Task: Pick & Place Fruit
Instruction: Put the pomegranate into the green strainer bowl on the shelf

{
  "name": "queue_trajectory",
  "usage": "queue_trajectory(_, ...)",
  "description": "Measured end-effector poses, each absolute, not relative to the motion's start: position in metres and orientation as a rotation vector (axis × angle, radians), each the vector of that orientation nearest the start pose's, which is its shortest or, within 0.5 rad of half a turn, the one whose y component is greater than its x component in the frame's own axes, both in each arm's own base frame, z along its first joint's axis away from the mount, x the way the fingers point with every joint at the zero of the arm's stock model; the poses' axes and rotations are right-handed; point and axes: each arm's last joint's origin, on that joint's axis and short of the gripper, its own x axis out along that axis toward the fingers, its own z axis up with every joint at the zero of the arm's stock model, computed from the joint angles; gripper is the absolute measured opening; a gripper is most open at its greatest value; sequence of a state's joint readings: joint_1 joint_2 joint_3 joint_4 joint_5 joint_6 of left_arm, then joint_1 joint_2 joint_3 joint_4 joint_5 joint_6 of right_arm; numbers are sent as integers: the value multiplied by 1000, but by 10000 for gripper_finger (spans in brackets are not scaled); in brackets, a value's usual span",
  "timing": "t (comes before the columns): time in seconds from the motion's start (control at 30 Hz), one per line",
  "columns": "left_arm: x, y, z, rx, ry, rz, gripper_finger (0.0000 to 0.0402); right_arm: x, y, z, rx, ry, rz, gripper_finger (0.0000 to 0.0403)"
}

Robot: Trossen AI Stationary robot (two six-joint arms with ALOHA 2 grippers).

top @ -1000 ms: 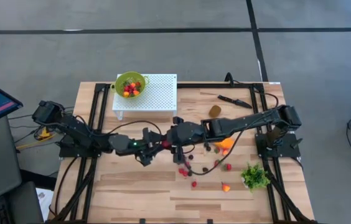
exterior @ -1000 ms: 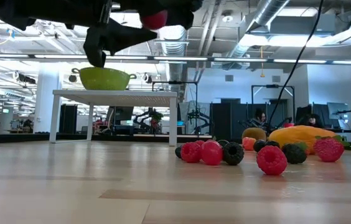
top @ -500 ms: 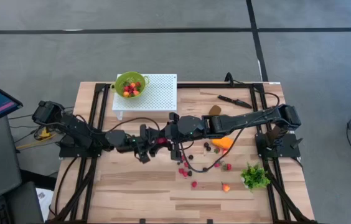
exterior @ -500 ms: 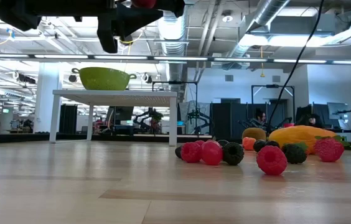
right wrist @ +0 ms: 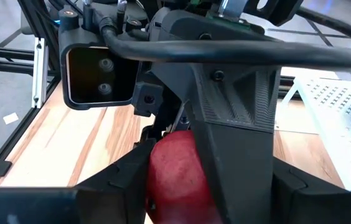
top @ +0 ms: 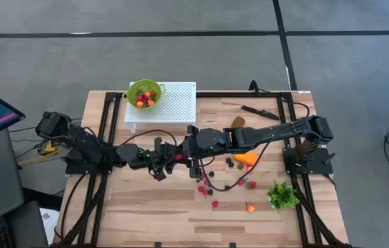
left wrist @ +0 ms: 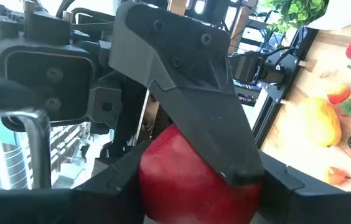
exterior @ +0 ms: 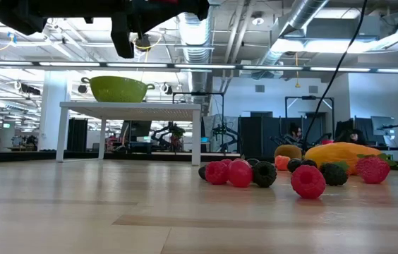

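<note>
Overhead looks straight down, low camera level; wrist cameras face each other.

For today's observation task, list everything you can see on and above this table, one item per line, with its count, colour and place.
red fruit: one, red, above mid-table, gripped from both sides
small berries: many, red and dark, scattered right of centre
long fruit: one, orange, right of centre
oval fruit: one, brownish, far side beside the right arm
bowl: one, green, on the stand, holding red and orange pieces
stand: one, white, far side of the table
knife: one, black, far right
leafy bunch: one, green, near right
table: one, light wood
left hand: one, dark, mid-table, closed on the red fruit
right hand: one, dark, facing it, also closed on the red fruit
</note>
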State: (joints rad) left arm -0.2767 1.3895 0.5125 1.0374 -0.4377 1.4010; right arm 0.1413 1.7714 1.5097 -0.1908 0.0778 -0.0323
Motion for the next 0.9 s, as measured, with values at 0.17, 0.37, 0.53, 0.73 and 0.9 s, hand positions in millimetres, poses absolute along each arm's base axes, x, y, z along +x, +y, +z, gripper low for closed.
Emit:
queue_trajectory(0.17,260,-64,228,1315,-22,230,214,408,56,315,-83,446,72,190)
queue_trajectory(0.37,260,-64,228,1305,-23,230,191,408,56,315,-83,447,72,204)
queue_trajectory(0.53,261,-64,228,1276,-25,225,193,407,56,314,-72,459,69,205)
queue_trajectory(0.73,260,-63,227,1260,-6,241,202,399,49,321,-92,513,60,230)
queue_trajectory(0.9,260,-60,226,1242,52,314,189,380,39,338,-75,563,35,260)
